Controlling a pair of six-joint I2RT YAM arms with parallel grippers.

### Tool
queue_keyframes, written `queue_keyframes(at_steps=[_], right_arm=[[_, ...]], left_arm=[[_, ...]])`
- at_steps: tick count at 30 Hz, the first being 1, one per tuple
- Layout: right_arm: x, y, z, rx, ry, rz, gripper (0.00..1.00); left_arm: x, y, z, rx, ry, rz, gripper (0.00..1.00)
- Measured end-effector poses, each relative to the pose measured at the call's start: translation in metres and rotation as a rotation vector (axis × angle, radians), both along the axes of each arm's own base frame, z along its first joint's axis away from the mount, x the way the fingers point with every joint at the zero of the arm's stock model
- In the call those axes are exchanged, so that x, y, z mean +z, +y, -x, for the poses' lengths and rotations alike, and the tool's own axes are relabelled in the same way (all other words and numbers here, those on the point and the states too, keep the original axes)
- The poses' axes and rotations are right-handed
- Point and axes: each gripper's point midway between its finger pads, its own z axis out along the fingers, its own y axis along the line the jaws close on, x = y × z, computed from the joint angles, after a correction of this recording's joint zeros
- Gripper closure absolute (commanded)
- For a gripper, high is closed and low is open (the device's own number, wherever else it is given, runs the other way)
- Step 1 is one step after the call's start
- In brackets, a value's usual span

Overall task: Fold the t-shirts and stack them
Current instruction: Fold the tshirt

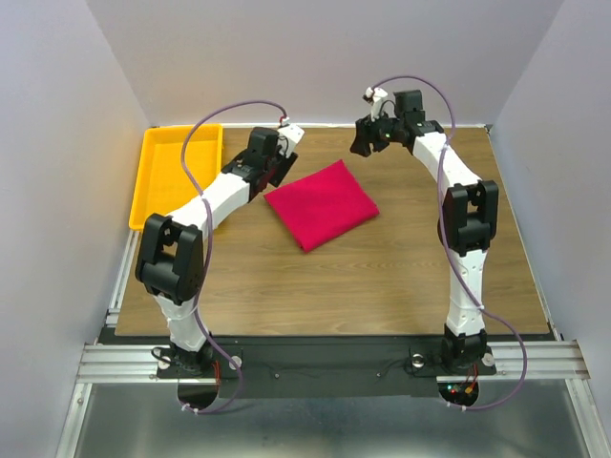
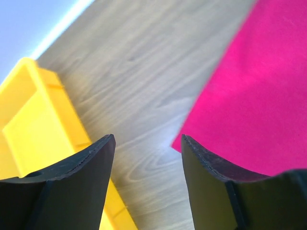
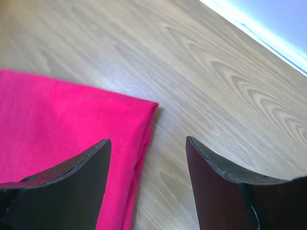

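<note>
The red t-shirt lies folded into a flat square on the bench. It is turned like a diamond, about in the middle of the wood. Nothing sits on top of it and nothing holds it.

The left tool is just beside the shirt's left corner. Its two black fingers stand wide apart and hold nothing. Bare wood, the edge of the yellow tray and the tip of the shirt's corner show in the gap. The pointed corner of the shirt shows right next to one finger, but it is not clear if they touch.

The right tool is just past the shirt's far corner. Its fingers also stand wide apart and hold nothing. One finger is over the shirt's corner, and the gap shows bare wood beside the cloth.

Only the top view shows the whole shirt with both arms bent toward it from each side. It also shows the whole yellow tray, which sits well to the left of the shirt at the bench's far edge. The left wrist view shows one part of that tray and one straight edge of the shirt. The right wrist view shows no tray. It shows the thick folded edge of the shirt, with one layer of cloth over another, which the top view is too far away to show.
</note>
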Motion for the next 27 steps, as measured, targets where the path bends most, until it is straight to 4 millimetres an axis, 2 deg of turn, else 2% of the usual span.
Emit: queue_keyframes(at_steps=[2,4,6,7,11,13,18,20,22,27], right_arm=[[0.002,-0.003,-0.007,-0.066,0.012,-0.016,0.37],[0.003,-0.001,-0.006,-0.088,0.034,-0.043,0.56],[0.001,0.004,0.001,-0.082,0.071,-0.09,0.66],[0.0,0.007,0.006,-0.071,0.094,-0.11,0.68],[-0.01,0.027,0.031,-0.001,0.228,-0.216,0.71],[-0.013,0.038,0.04,0.032,0.278,-0.255,0.71],[-0.033,0.067,0.048,0.069,0.393,-0.312,0.7],[-0.043,0.072,0.046,0.056,0.428,-0.322,0.7],[-0.067,0.079,0.046,0.028,0.494,-0.321,0.7],[-0.107,0.076,0.039,-0.093,0.584,-0.297,0.7]], left_arm=[[0.007,0.006,-0.002,0.036,-0.011,0.023,0.32],[0.013,0.008,0.001,0.062,-0.008,0.067,0.32],[0.019,0.0,0.008,0.051,0.003,0.142,0.32],[0.023,-0.007,0.017,0.036,0.018,0.209,0.35],[0.026,-0.033,0.048,-0.015,0.085,0.426,0.37],[0.019,-0.045,0.062,-0.032,0.136,0.531,0.37],[-0.024,-0.072,0.096,-0.043,0.314,0.736,0.37],[-0.041,-0.084,0.101,-0.047,0.381,0.786,0.38],[-0.052,-0.095,0.101,-0.051,0.425,0.822,0.38],[-0.079,-0.111,0.107,-0.055,0.515,0.867,0.39]])
